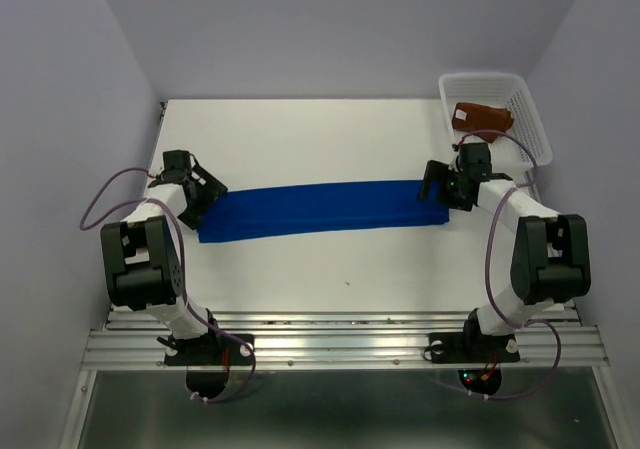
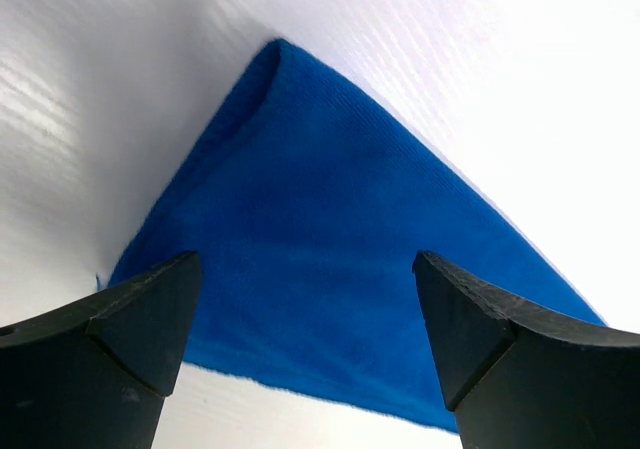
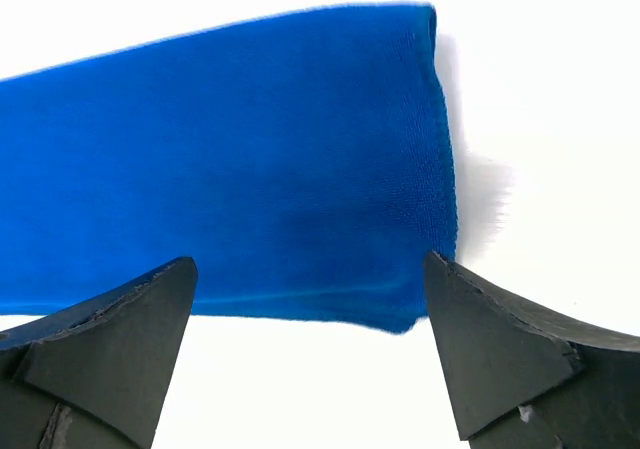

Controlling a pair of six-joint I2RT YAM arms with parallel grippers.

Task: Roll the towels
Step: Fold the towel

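Note:
A bright blue towel lies folded into a long flat strip across the middle of the white table. My left gripper hovers at its left end, jaws wide open and holding nothing; the left wrist view looks down on the blue towel between the black fingers. At the right end my right gripper also stands open and empty, with the towel's short edge just ahead of its fingers. A rust-brown towel lies bunched in the basket.
A white mesh basket sits at the back right corner of the table. Grey walls close in the table on three sides. The metal rail with both arm bases runs along the near edge.

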